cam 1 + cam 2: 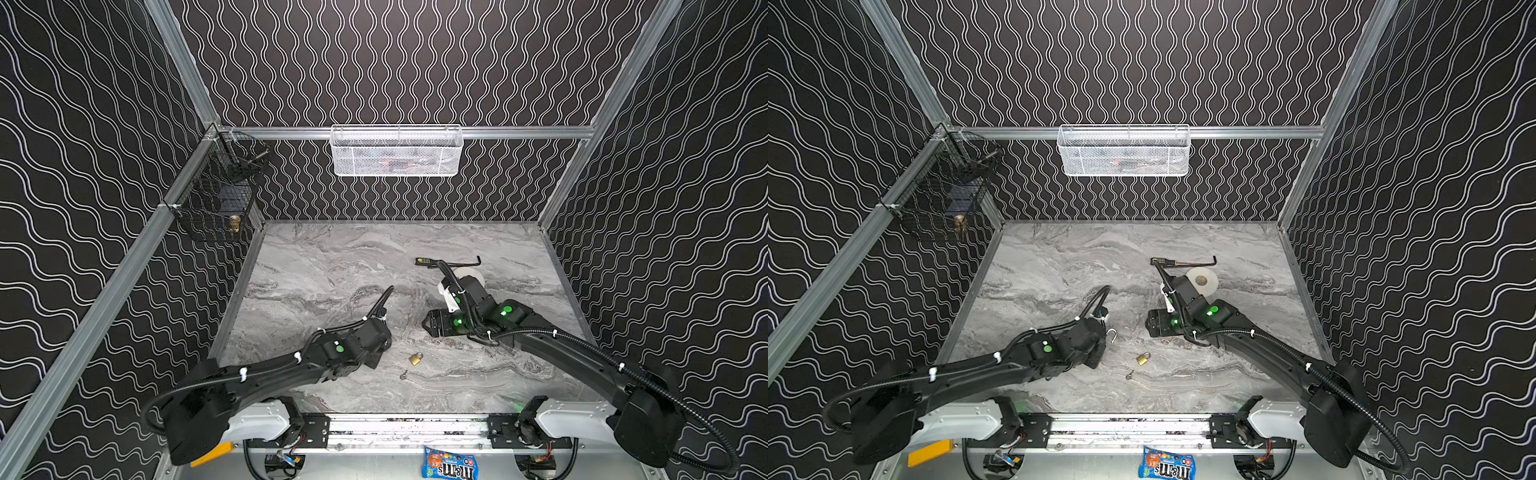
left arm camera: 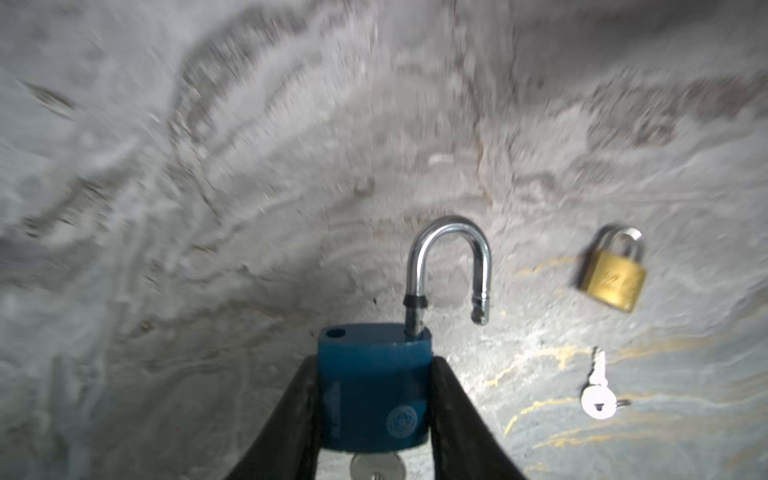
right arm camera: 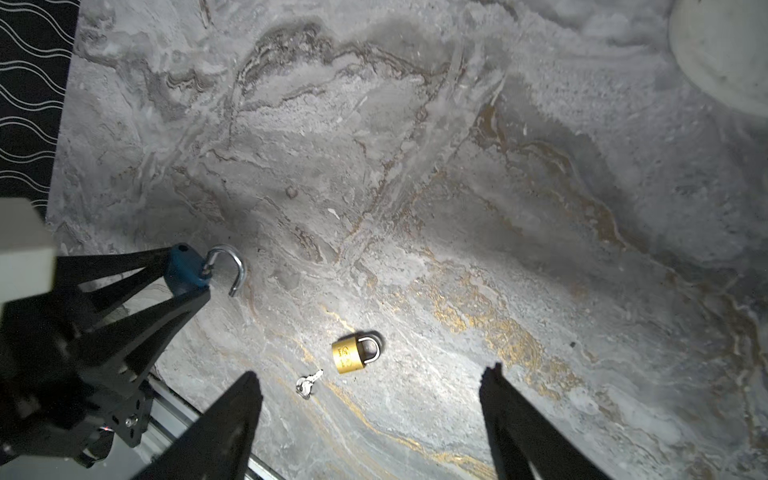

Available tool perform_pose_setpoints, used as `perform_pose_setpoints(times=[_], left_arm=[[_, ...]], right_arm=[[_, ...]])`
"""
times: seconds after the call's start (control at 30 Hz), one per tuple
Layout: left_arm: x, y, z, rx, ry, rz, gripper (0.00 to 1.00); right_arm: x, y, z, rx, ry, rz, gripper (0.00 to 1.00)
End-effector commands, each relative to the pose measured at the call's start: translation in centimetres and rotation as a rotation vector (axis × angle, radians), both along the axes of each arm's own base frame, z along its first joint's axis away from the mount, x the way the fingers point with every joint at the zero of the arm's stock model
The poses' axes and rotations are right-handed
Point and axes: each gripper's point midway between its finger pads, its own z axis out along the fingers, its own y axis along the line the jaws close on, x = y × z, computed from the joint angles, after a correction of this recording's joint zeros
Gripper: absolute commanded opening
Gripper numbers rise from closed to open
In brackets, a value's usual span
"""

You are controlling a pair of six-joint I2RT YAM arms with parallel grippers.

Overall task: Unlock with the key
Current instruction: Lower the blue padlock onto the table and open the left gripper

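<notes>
Left claw (image 2: 374,363): clenched on the blue padlock (image 2: 372,399), held over the desk (image 3: 415,166), shackle (image 2: 449,257) sprung open (key head (image 2: 376,467) seen under its body). Right claw (image 3: 372,370): spread wide, empty, above the brass padlock (image 3: 349,354) and loose key (image 3: 308,381). Judged at risk of slipping from a slackened pinch on smooth sides.

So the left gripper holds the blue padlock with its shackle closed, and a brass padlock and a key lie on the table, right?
No, the shackle is open, its free end out of the blue padlock, as the left wrist view shows. The left gripper holds it; brass padlock and key lie on the table.
</notes>
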Motion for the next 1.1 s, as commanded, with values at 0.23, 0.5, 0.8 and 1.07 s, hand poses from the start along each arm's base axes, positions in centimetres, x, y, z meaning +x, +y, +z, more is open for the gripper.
perform_pose_setpoints(times=[0.23, 0.5, 0.8, 1.07], left_arm=[[0.0, -0.2, -2.9, 0.031, 0.104, 0.05, 0.06], [0.0, 0.5, -4.2, 0.091, 0.13, 0.078, 0.22], [0.2, 0.8, -5.2, 0.116, 0.138, 0.1, 0.43], [0.2, 0.8, -5.9, 0.111, 0.148, 0.118, 0.64]], right_arm=[[-0.3, 0.9, -0.9, 0.111, 0.002, -0.031, 0.84], [-0.3, 1.0, -1.4, 0.113, 0.008, -0.027, 0.84], [-0.4, 1.3, -1.7, 0.129, 0.016, -0.024, 0.84], [-0.4, 1.7, -1.8, 0.151, 0.026, -0.019, 0.84]])
